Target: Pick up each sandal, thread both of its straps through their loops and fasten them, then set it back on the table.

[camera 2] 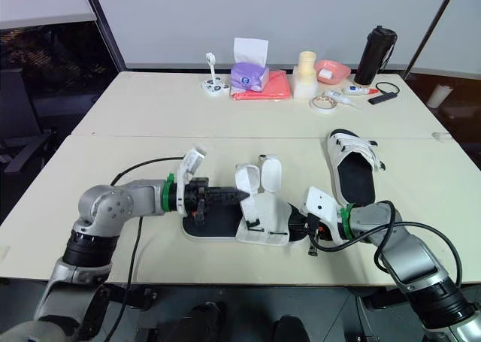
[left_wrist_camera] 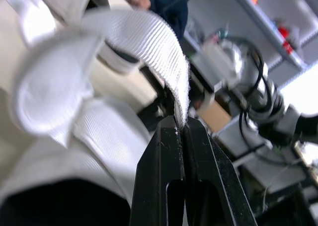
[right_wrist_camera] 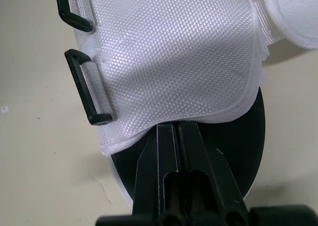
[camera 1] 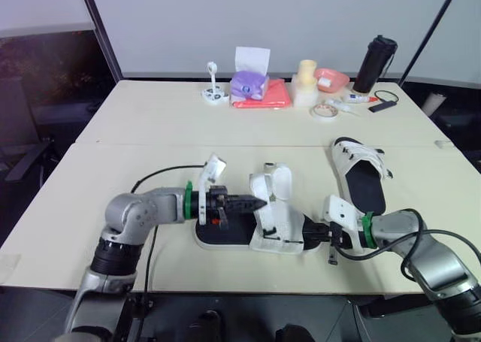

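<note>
left gripper (left_wrist_camera: 180, 122) is closed tight, pinching the tip of a white strap (left_wrist_camera: 149, 42) on the near sandal (camera 1: 225, 235). right gripper (right_wrist_camera: 176, 129) is also closed, nipping the edge of that sandal's white upper at the opposite end. the near sandal lies lower centre on the table (camera 1: 113, 169), long axis left to right. two sandals in all: the second sandal (camera 1: 362, 178) lies at right, lengthwise up the frame, apart from both grippers.

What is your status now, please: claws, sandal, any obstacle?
Left claw shut on strap tip. Right claw shut on near sandal, at the upper's edge. Both straps loose, not threaded. Second sandal lies apart, to the right.
</note>
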Available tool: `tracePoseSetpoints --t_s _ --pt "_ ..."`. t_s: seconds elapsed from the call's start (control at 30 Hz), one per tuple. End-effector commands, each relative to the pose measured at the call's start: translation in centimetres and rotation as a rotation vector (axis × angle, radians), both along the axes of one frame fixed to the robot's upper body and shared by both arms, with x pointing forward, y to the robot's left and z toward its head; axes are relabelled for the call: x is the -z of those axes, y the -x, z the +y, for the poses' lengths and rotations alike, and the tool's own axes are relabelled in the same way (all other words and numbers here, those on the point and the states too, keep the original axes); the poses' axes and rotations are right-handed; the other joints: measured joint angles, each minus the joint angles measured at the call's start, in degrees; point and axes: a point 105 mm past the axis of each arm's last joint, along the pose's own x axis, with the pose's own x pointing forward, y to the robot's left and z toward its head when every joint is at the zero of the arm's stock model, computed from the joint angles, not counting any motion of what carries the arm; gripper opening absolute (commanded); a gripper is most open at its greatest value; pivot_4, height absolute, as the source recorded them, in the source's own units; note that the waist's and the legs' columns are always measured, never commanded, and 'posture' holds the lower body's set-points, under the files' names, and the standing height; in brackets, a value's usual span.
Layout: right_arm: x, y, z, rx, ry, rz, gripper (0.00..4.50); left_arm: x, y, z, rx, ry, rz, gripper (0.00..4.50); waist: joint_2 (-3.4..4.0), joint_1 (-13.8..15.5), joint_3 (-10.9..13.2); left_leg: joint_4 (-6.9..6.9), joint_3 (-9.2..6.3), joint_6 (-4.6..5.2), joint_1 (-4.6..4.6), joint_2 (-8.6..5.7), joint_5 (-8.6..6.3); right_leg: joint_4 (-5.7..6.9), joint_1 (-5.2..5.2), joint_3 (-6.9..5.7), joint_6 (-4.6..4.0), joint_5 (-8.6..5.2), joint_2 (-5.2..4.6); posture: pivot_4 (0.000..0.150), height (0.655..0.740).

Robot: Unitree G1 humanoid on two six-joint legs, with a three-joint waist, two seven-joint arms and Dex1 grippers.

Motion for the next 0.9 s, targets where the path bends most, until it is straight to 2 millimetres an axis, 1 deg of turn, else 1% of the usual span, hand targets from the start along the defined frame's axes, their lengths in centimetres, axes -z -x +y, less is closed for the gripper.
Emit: tracePoseSetpoints --t_s 0.03,0.13,0.23,0.33,0.47,0.6,0.8,0.9 --pt "3.8 0.8 -0.9 0.043 0.067 0.138 0.00 -0.6 -0.9 -0.1 0.019 0.030 -0.002 0.01 -0.03 -0.09 -0.01 0.00 0.04 0.00 0.01 0.00 0.00 0.01 0.00 0.00 0.00 0.00 0.01 0.150 0.7400" --pt "3.8 0.7 -0.8 0.042 0.067 0.132 0.00 0.0 -1.4 -0.4 0.065 0.021 0.012 0.01 -0.04 -0.43 -0.01 0.00 0.15 0.00 0.02 -0.01 0.00 0.05 0.00 0.00 0.01 0.01 0.02 0.150 0.7400" --pt "3.7 0.7 -0.9 0.043 0.068 0.128 0.00 0.3 -1.4 -0.7 0.115 0.017 0.016 0.01 -0.05 -0.90 0.00 0.00 0.17 -0.01 0.01 0.00 0.00 0.07 0.00 0.00 0.11 0.06 0.02 0.150 0.7400" --pt "3.8 0.9 -0.9 0.045 0.072 0.128 0.00 0.7 -0.9 -1.0 0.178 0.008 0.015 0.01 -0.05 -1.34 0.00 0.00 0.15 -0.01 0.00 0.00 0.00 0.07 0.02 0.00 0.12 0.06 0.01 0.150 0.7400" --pt "3.9 1.2 -0.9 0.047 0.074 0.132 0.00 1.0 -0.3 -1.0 0.224 0.000 0.003 0.01 -0.05 -1.35 0.00 -0.01 0.09 0.00 -0.01 0.00 0.00 0.07 0.04 0.00 0.14 0.07 0.00 0.150 0.7400" --pt "3.9 1.2 -0.9 0.050 0.073 0.132 0.00 1.5 -0.3 -0.9 0.232 -0.019 -0.004 0.01 -0.05 -1.33 0.00 0.00 0.00 -0.01 -0.01 0.00 0.00 0.06 0.02 0.00 0.14 0.07 0.00 0.150 0.7400" --pt "3.9 1.1 -0.7 0.044 0.070 0.129 0.00 2.4 -0.7 -0.9 0.223 -0.065 -0.045 0.01 -0.05 -1.35 0.00 0.00 -0.01 -0.01 0.00 0.01 0.00 0.06 0.01 -0.01 0.14 0.07 -0.01 0.150 0.7400" --pt "3.9 1.1 -0.6 0.041 0.069 0.128 0.00 2.8 -1.2 -1.0 0.198 -0.080 -0.074 0.01 -0.05 -1.34 -0.01 0.00 -0.01 -0.01 0.00 0.01 0.00 0.06 0.02 -0.01 0.14 0.07 -0.01 0.150 0.7400"
